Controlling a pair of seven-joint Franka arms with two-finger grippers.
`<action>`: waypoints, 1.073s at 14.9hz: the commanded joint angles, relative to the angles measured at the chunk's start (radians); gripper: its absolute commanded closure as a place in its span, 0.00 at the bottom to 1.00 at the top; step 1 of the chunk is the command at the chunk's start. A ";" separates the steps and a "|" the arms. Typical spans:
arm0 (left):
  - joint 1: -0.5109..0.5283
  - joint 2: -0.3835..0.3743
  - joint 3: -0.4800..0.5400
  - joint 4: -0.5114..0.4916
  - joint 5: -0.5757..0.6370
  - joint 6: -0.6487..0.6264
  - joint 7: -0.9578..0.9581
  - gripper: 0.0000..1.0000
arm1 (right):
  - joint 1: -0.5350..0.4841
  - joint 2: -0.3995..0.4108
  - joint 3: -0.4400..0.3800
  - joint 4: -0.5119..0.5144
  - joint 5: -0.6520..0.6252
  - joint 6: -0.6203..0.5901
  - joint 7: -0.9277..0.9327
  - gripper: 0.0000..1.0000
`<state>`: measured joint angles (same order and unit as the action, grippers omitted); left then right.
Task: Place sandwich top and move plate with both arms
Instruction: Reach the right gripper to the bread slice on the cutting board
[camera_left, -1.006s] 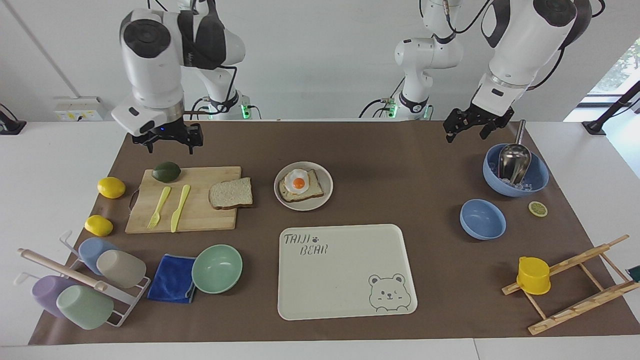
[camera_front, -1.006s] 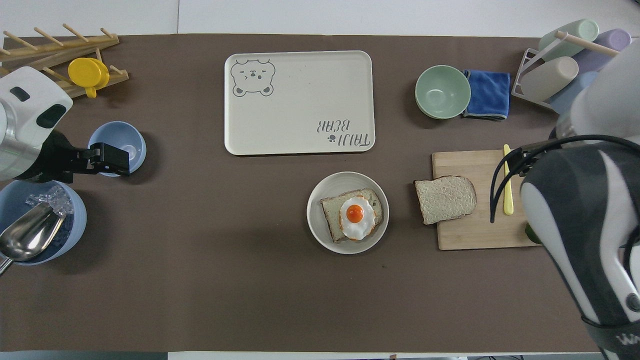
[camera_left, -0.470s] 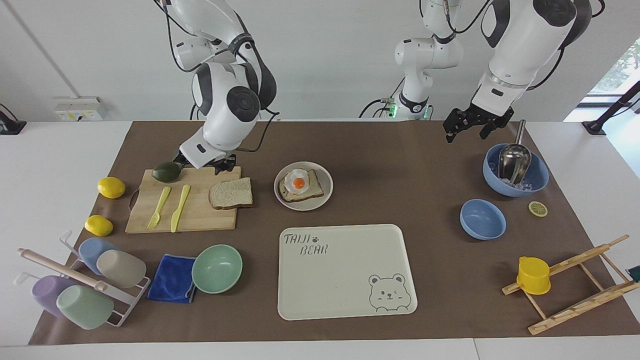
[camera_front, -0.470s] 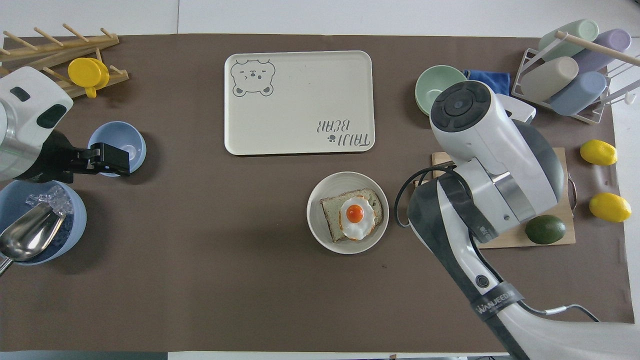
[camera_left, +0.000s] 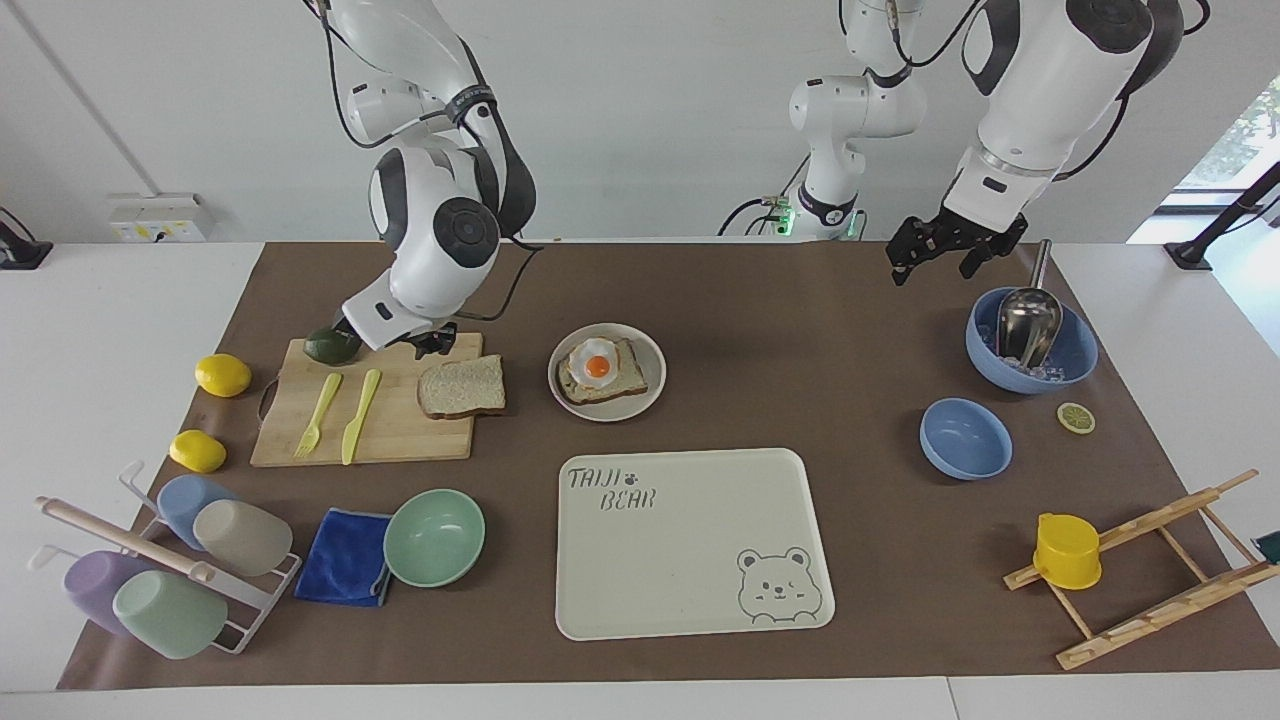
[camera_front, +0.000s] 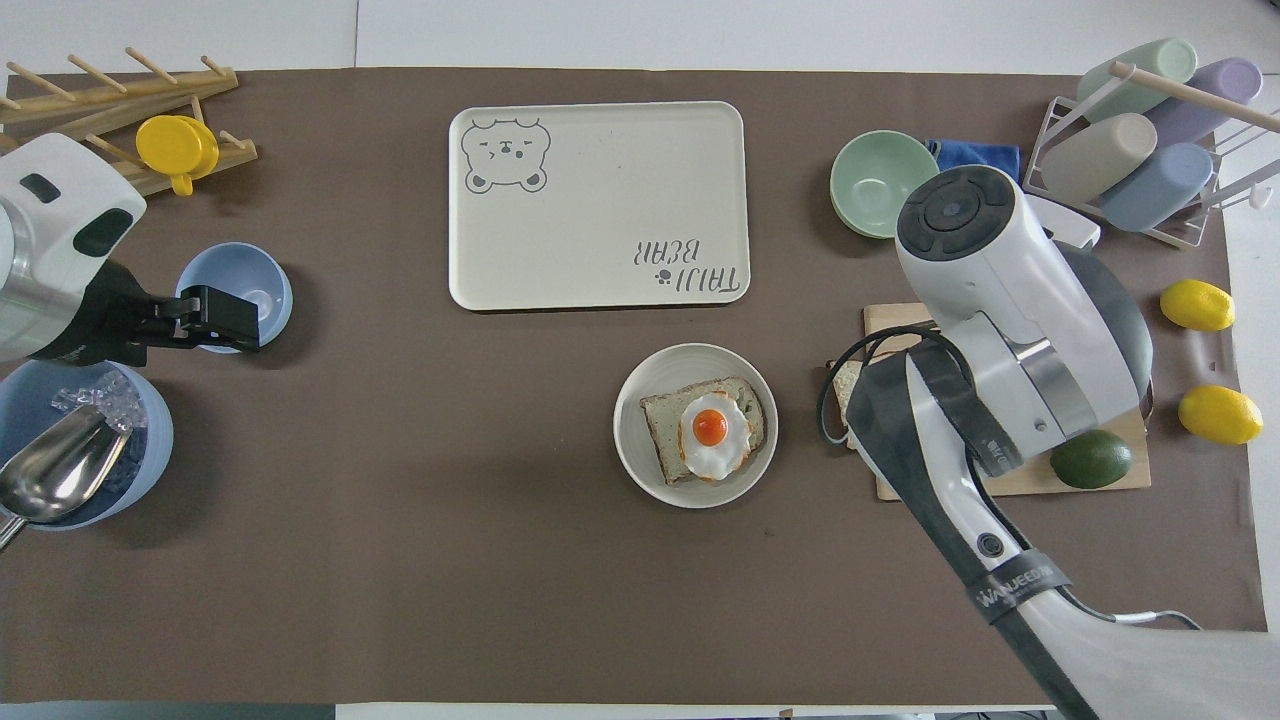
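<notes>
The sandwich top, a plain slice, lies on the wooden cutting board at its end nearest the plate. The plate holds a bread slice with a fried egg. My right gripper hangs low over the board's edge nearer to the robots, between the avocado and the sandwich top, apart from the slice. In the overhead view my right arm hides the gripper and all but a corner of the sandwich top; the plate shows. My left gripper waits open in the air over the small blue bowl.
A bear-printed tray lies farther from the robots than the plate. A yellow fork and knife lie on the board. A mint bowl, blue cloth, cup rack, two lemons, a blue ice bowl with scoop and a wooden rack ring the table.
My right arm swung in from the table corner and came down over the cutting board, then drifted slightly toward the avocado. The left arm, the sandwich top and the plate have not moved.
</notes>
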<state>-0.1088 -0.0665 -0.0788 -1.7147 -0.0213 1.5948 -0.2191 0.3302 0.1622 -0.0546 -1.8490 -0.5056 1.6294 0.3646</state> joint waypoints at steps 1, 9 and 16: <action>0.009 -0.015 -0.004 -0.009 -0.002 0.007 -0.006 0.00 | 0.010 -0.036 0.007 -0.055 -0.071 0.021 0.002 0.00; 0.009 -0.015 -0.006 -0.011 0.000 0.007 -0.008 0.00 | 0.142 0.132 0.007 -0.027 -0.133 -0.031 0.137 0.00; 0.009 -0.015 -0.006 -0.013 -0.002 0.007 -0.009 0.00 | 0.219 0.305 0.009 0.199 -0.114 -0.136 0.226 0.00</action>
<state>-0.1088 -0.0665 -0.0785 -1.7147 -0.0213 1.5948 -0.2191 0.5333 0.4148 -0.0478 -1.7753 -0.6125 1.5663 0.5975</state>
